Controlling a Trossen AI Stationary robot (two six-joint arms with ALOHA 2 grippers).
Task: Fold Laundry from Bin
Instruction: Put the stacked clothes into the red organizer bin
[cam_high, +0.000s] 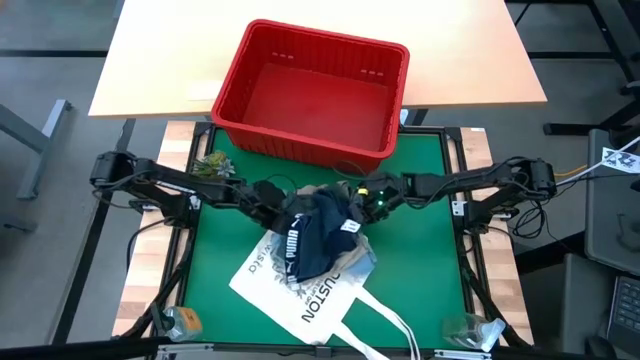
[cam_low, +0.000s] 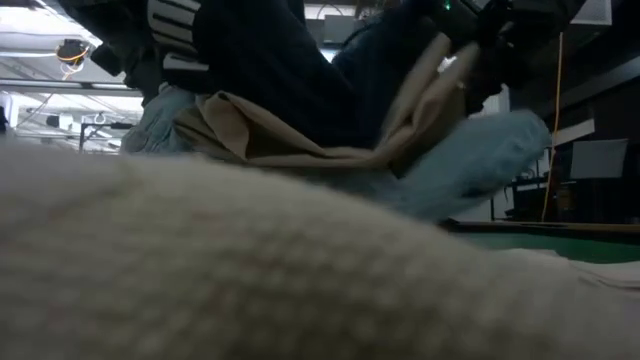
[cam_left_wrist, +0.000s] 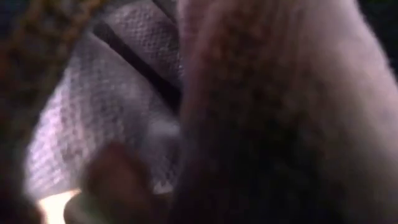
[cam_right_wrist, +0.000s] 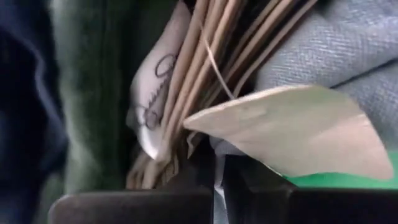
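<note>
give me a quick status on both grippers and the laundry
Left gripper and right gripper shut on laundry bundle. Bundle over tote bag. Red bin empty.

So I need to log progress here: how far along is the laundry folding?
Early. Done: the red bin is empty. In hand: both grippers, left and right, are shut on the bunched laundry pile, holding it over the white tote bag. Left: nothing looks folded yet.
</note>
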